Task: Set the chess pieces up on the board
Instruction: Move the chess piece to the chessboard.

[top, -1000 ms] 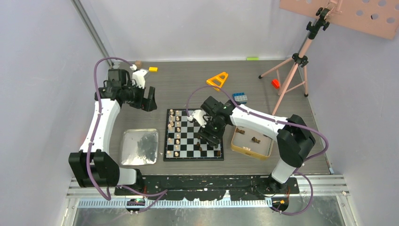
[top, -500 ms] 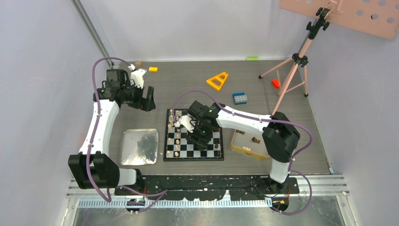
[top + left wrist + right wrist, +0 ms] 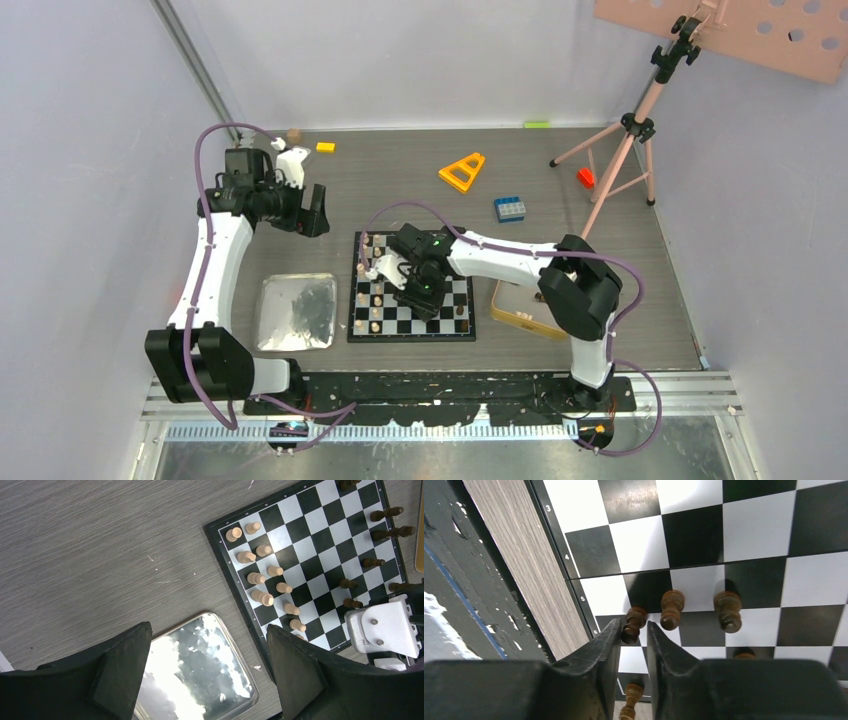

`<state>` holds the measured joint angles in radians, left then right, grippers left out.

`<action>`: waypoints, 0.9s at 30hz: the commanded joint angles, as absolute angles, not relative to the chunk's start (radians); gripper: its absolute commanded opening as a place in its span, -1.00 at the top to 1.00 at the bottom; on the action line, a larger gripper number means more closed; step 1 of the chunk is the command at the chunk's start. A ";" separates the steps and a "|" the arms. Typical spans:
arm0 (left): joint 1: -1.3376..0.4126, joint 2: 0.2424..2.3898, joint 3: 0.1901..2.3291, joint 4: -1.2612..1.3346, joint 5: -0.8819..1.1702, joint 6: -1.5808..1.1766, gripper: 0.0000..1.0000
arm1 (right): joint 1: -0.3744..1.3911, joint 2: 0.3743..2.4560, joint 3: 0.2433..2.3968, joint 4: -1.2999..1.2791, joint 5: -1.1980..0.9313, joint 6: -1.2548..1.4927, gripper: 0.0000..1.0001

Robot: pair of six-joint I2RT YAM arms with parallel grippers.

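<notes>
Far left, the left gripper (image 3: 207, 632) hangs spread wide above a silver tray (image 3: 200, 675). Centre, light pieces (image 3: 260, 577) line the board's (image 3: 320, 545) left columns. Over its near edge, by border numbers 5 and 6, the right gripper (image 3: 634, 630) brackets a dark pawn (image 3: 632, 624); gripped or not, can't tell.

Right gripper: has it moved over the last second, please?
Yes. The right gripper has shifted left over the black-and-white chessboard, away from the gold-rimmed square tin.
</notes>
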<state>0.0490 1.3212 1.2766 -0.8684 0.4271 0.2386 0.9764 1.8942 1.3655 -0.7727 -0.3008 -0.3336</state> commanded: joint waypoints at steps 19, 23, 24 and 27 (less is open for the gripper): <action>0.060 1.304 1.273 -0.848 0.451 0.225 -0.76 | 0.986 1.723 1.221 -0.815 -0.264 -0.358 0.98; 0.059 1.305 1.272 -0.847 0.454 0.224 -0.76 | 0.986 1.729 1.209 -0.810 -0.256 -0.362 0.96; 0.058 1.304 1.272 -0.848 0.453 0.224 -0.76 | 0.986 1.729 1.207 -0.808 -0.255 -0.364 0.93; 0.060 1.304 1.268 -0.845 0.453 0.225 -0.76 | 0.986 1.736 1.204 -0.799 -0.247 -0.364 0.67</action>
